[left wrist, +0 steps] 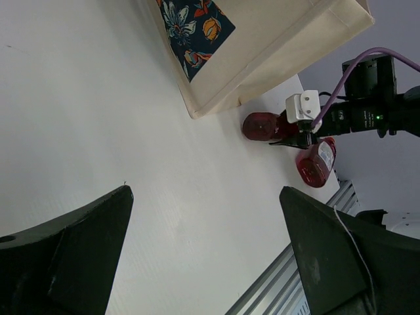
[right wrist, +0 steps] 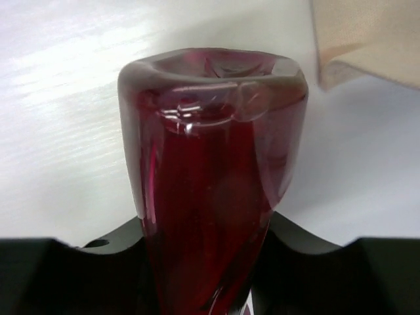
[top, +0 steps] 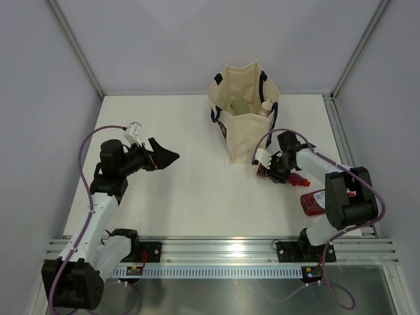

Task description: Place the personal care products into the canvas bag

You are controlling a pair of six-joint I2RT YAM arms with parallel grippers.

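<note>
The canvas bag (top: 246,121) stands open at the back middle of the table, with an olive-grey bottle (top: 240,105) and a beige bottle (top: 265,109) showing inside. My right gripper (top: 275,169) is shut on a dark red bottle (top: 263,172) just right of the bag's base, low over the table. In the right wrist view that bottle (right wrist: 213,164) fills the frame between the jaws of my right gripper (right wrist: 203,262). A second dark red bottle (top: 314,201) lies near the right arm's base. My left gripper (top: 168,156) is open and empty, left of the bag.
In the left wrist view the bag (left wrist: 275,46) shows a dark floral patch (left wrist: 193,23), with the held bottle (left wrist: 261,126) and the lying bottle (left wrist: 316,163) beyond. A metal rail (top: 223,249) runs along the near edge. Grey walls enclose the table.
</note>
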